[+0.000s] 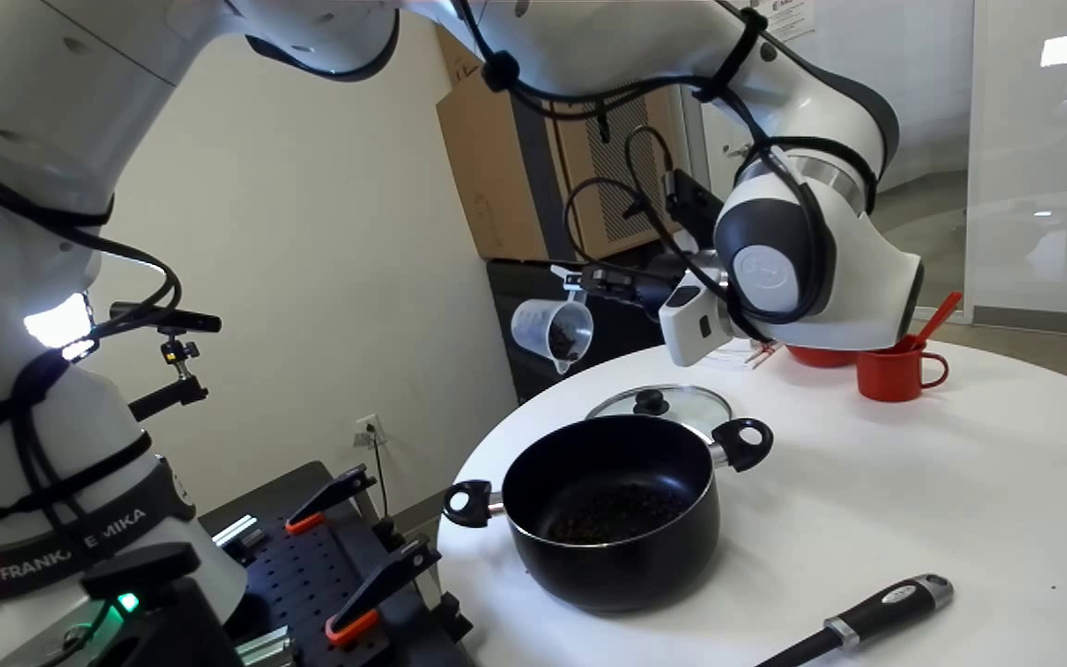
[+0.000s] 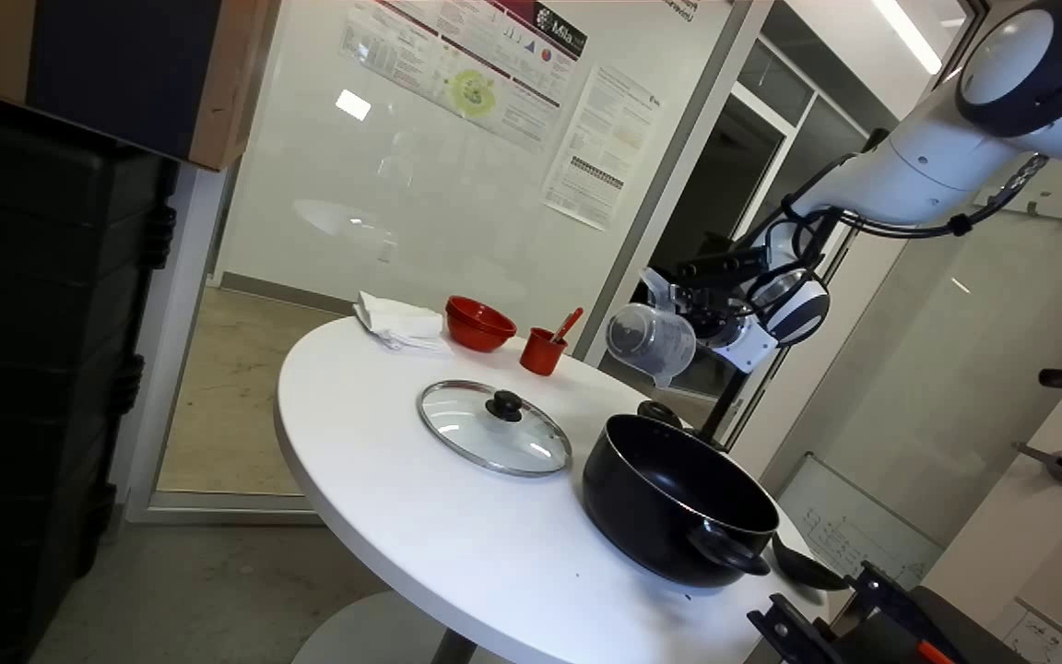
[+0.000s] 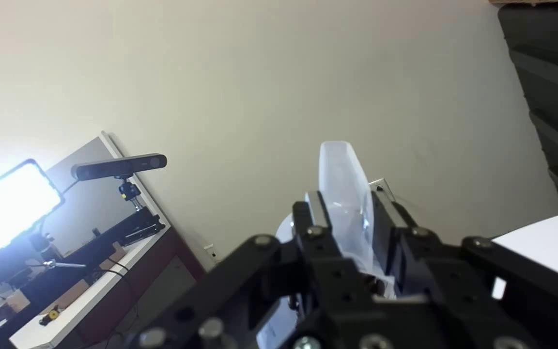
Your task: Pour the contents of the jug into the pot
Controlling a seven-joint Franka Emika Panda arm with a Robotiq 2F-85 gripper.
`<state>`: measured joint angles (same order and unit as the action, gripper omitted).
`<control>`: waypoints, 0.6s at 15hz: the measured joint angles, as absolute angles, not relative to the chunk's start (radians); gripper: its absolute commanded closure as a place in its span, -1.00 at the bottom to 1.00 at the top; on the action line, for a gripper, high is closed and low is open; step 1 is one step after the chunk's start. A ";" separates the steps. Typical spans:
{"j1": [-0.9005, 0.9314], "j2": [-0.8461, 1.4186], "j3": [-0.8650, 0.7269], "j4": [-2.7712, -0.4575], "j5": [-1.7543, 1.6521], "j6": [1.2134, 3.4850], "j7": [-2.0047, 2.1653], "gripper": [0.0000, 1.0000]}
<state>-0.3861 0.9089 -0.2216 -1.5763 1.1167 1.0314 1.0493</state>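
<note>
The see-through jug point(image 1: 535, 324) is held in the air, tipped on its side with its spout low. Dark bits lie inside it near the mouth. It also shows in an exterior view point(image 2: 649, 341). My gripper point(image 1: 578, 281) is shut on the jug's handle; in the wrist view the handle point(image 3: 339, 169) stands between the fingers point(image 3: 349, 213), which hide most of the jug. The black pot point(image 1: 612, 579) stands on the table, below the jug in both exterior views, and apart from it. Dark bits lie on the pot's bottom.
A glass lid point(image 2: 466, 433) lies beside the pot on the round white table point(image 1: 987, 482). A red cup point(image 1: 887, 375), red bowls point(image 2: 476, 325) and white napkins point(image 2: 399, 318) stand at the far side. A black-handled utensil point(image 1: 890, 611) lies near the pot.
</note>
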 measured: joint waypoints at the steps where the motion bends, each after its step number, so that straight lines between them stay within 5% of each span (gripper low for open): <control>1: -0.389 0.920 -0.223 -1.563 1.122 1.019 1.065 0.87; 5: -0.403 0.966 -0.227 -1.519 1.142 0.995 1.111 0.87; 6: -0.405 0.976 -0.227 -1.511 1.145 0.995 1.115 0.48; 9: -0.405 0.992 -0.227 -1.492 1.146 0.992 1.115 0.48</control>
